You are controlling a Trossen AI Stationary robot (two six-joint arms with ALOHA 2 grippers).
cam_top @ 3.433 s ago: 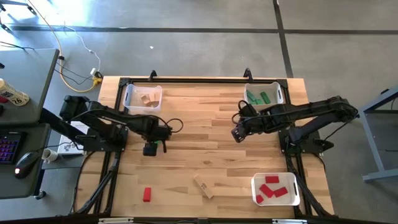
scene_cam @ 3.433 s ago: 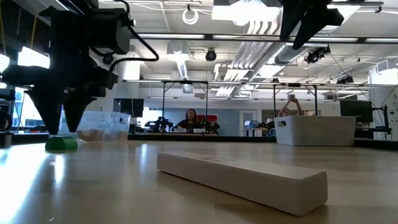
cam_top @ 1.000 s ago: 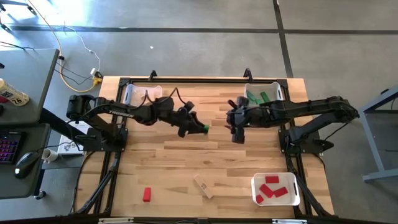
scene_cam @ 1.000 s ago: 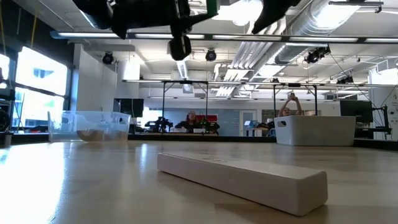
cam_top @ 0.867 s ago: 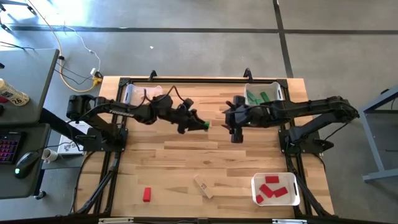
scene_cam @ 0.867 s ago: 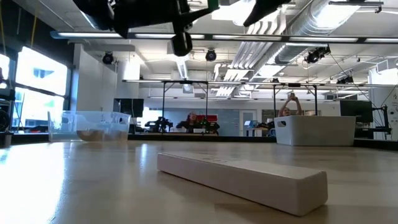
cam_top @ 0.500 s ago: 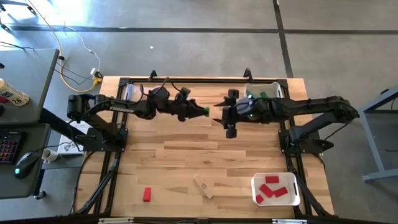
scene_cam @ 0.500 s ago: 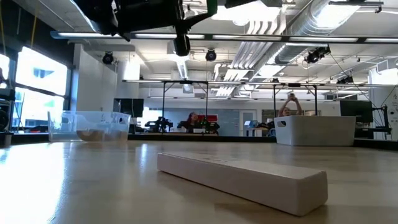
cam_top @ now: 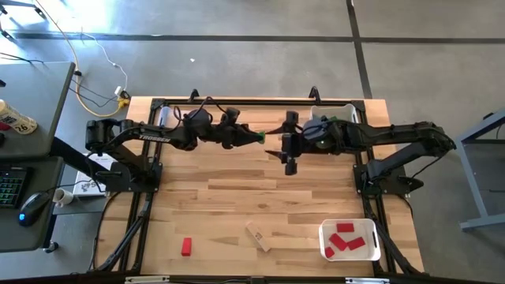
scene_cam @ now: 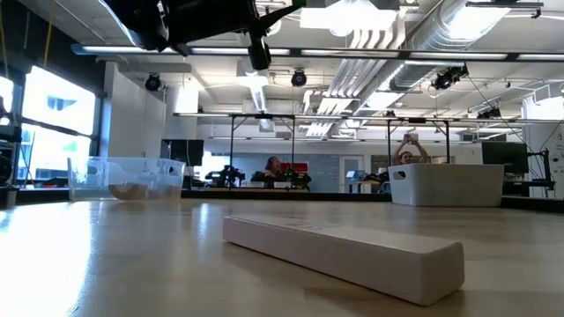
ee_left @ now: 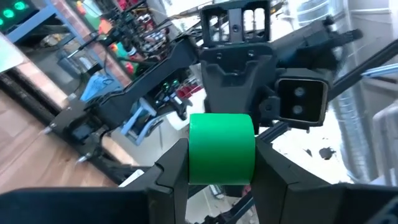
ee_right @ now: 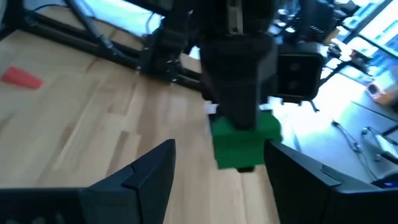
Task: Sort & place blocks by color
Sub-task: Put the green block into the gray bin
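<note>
Red blocks in bin

This is a robotics lab in a large open industrial hall. The low view shows exposed ceiling ducts, strip lights and other metal-framed test rigs across the room, with people at benches behind them. From above, a butcher-block worktop stands on a grey concrete floor. At nine o'clock sits a desk with a keyboard and mouse, and a yellow cable trails across the floor at eleven o'clock.
</note>
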